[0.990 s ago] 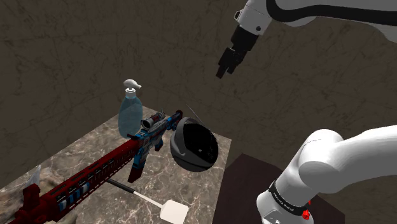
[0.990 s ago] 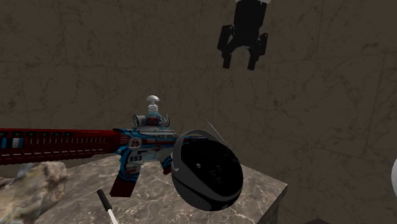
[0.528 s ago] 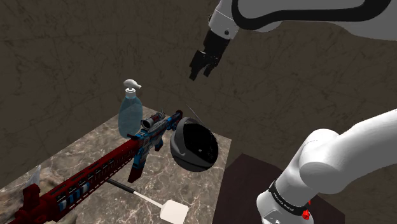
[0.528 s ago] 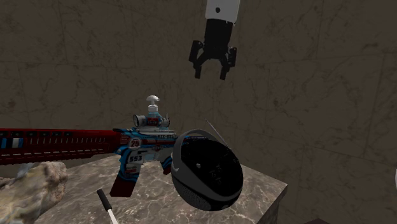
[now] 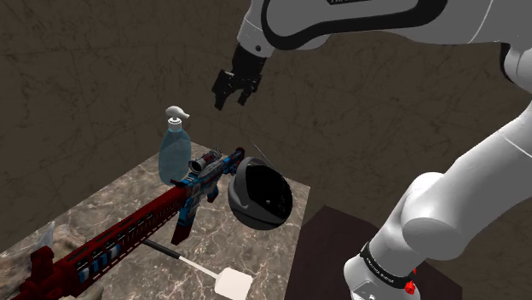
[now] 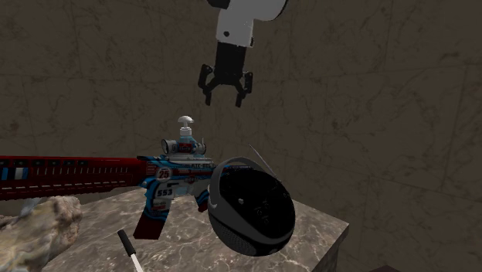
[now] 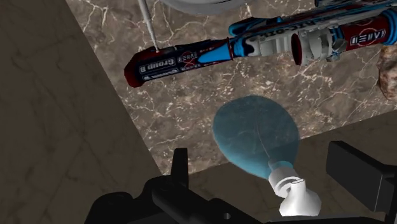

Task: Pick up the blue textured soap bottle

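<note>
My gripper [image 6: 223, 99] aloft, jaws spread; blue soap bottle [image 7: 254, 135] below, between jaws, untouched, on marbled table [image 7: 184, 111].

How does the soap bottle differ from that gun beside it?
The soap bottle stands upright; the gun lies flat. The bottle is pale blue with a white pump; the gun is red and blue with printed markings. The bottle is short and rounded; the gun is long and thin. Both rest on the marble table.
</note>
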